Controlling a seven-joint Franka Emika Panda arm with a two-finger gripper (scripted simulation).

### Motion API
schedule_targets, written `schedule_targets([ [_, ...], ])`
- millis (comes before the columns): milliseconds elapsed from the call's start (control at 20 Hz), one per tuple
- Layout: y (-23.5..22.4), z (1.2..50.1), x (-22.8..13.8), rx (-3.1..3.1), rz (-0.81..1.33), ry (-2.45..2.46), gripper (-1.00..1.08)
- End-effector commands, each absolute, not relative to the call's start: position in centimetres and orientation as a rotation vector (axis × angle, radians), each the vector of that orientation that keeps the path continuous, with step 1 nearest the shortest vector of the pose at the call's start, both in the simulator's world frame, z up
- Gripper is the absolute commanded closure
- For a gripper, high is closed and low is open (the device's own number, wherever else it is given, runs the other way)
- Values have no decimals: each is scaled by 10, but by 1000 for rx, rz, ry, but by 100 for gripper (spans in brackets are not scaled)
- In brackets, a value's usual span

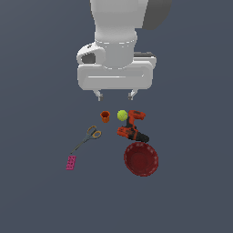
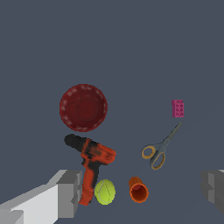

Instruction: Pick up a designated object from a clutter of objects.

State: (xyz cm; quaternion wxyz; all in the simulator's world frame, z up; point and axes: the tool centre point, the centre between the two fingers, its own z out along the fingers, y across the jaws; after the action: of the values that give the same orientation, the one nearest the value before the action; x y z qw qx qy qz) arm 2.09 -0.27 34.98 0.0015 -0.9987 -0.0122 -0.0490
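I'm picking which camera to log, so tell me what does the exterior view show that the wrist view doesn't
Exterior only: the arm's white body and the whole gripper hanging open above the clutter. In both views: the inside of the orange cup and studs on the pink block. Both: scissors, tennis ball, power drill, red bowl, all lying apart from the gripper.

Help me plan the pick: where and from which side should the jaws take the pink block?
Probably from straight above, closing across the two long edges of the pink block. It lies flat, studded face up, so only its thin sides offer grip. It sits apart from the rest; the scissors tip points toward it but stops short, leaving room. The gripper hangs open, well away.
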Motion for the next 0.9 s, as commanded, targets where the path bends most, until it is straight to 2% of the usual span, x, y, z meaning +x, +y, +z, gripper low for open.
schedule_targets([
  [0,-3,350,21,-3134,-154,-38,-92],
  [500,18,354,24,-3144,-156,-167,-92],
  [850,12,349,29,-3142,-152,-158,-92],
])
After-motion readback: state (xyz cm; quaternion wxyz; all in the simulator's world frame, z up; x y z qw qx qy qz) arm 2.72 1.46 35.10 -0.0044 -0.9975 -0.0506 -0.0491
